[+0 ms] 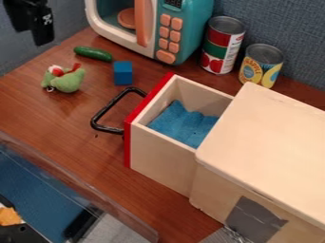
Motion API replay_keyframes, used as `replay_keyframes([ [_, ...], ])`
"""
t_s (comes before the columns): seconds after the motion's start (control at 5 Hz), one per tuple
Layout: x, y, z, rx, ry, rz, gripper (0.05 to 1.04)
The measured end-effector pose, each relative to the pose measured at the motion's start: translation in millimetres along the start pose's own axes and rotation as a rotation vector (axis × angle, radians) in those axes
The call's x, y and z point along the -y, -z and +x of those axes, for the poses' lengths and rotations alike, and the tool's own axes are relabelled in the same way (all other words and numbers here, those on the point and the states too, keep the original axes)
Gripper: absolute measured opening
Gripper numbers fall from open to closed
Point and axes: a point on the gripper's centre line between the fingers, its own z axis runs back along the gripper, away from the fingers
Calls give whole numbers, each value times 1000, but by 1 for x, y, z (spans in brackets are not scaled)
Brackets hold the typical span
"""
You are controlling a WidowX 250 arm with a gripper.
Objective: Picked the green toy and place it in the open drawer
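Toy (66,81), green, fuzzy, sat on table (57,114) near blue block (123,73). Likely light, soft, squashable; plump body (68,83) seemed best for gentle pinch. Gripper (42,38) hung at upper left; couldn't tell whether spread or closed.

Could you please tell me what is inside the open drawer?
The open drawer has a rumpled blue lining on its bottom. Its rear runs under the wooden box top, so anything there is hidden.

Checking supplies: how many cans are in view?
2: one can beside the microwave, the other can just right of it, behind the box. Any inside the box would be hidden.
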Motion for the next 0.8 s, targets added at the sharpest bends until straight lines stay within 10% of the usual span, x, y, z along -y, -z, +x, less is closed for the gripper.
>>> replay_keyframes([
  [0.8,7,44,8,-8,-39,24,1000],
])
